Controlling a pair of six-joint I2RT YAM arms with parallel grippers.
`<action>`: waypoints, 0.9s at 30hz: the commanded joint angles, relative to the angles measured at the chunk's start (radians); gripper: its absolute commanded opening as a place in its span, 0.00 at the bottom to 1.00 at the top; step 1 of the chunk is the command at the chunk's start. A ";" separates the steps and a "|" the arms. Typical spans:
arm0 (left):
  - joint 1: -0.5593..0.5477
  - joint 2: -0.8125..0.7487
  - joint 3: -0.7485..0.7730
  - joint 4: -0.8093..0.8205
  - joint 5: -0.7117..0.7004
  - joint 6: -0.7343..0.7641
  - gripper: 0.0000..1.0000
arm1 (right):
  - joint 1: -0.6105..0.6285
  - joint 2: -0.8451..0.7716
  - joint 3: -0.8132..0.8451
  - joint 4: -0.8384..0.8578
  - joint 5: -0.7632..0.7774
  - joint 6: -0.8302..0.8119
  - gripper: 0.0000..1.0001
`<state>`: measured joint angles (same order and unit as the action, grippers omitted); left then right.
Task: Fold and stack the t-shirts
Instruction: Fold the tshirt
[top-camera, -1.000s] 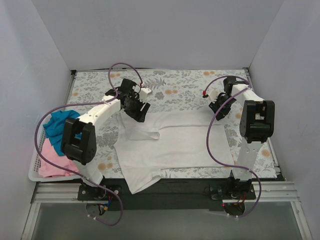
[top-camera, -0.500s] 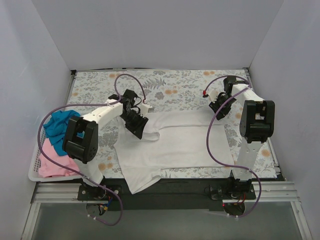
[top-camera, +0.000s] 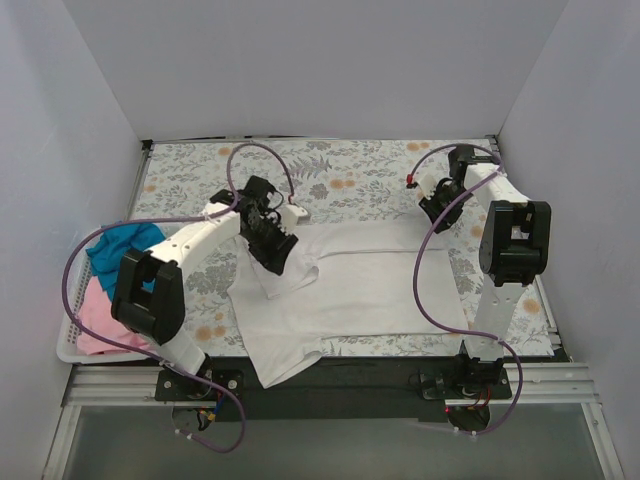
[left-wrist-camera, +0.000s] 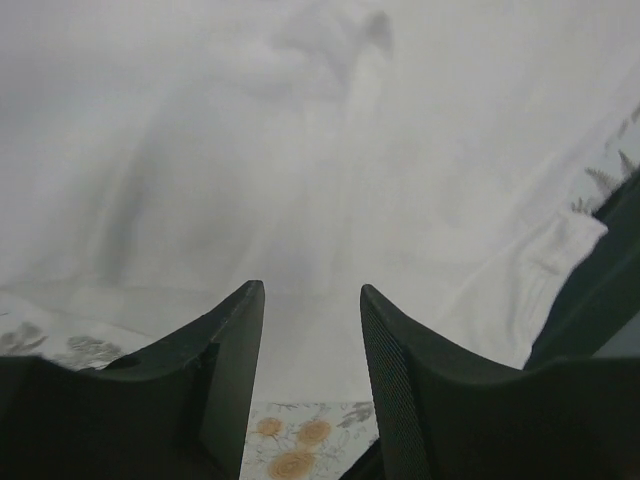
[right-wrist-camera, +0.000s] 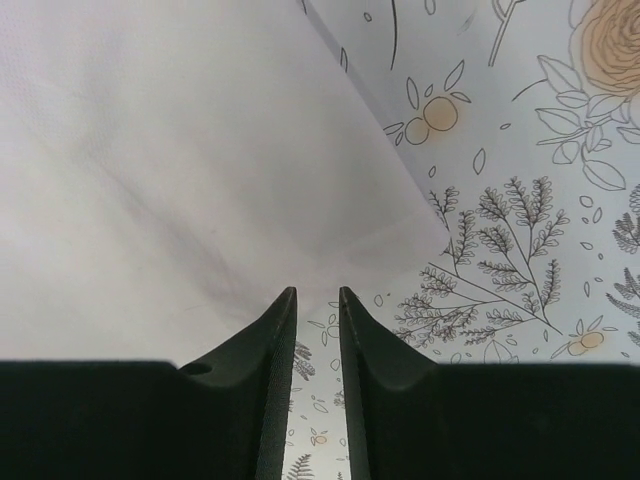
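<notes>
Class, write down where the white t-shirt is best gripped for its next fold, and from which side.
Probably the far right corner of the white t-shirt: it lies flat as a free point on the floral cover, so fingers coming from the far right could slide under it.

Spread t-shirt (top-camera: 360, 290) flat on table cover (top-camera: 350, 170), basket (top-camera: 68, 348) holding bundled t-shirts (top-camera: 115, 262) to its left, left gripper (top-camera: 275, 262) over its left rear part, right gripper (top-camera: 437, 207) beside its right rear corner

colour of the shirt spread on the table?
White, plain: the t-shirt shows best in the top external view.
</notes>
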<state>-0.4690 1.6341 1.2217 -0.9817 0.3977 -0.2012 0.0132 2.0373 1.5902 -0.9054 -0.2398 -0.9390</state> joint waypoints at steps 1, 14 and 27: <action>0.145 0.030 0.113 0.159 -0.080 -0.153 0.43 | 0.004 -0.020 0.063 -0.035 -0.038 0.026 0.29; 0.306 0.332 0.251 0.241 -0.269 -0.380 0.41 | 0.031 0.084 0.146 -0.026 0.010 0.114 0.26; 0.385 0.464 0.255 0.299 -0.288 -0.349 0.38 | 0.030 0.152 0.100 0.072 0.143 0.147 0.23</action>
<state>-0.1017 2.0205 1.4433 -0.7094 0.1207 -0.5655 0.0483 2.1487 1.6665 -0.8867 -0.1623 -0.8162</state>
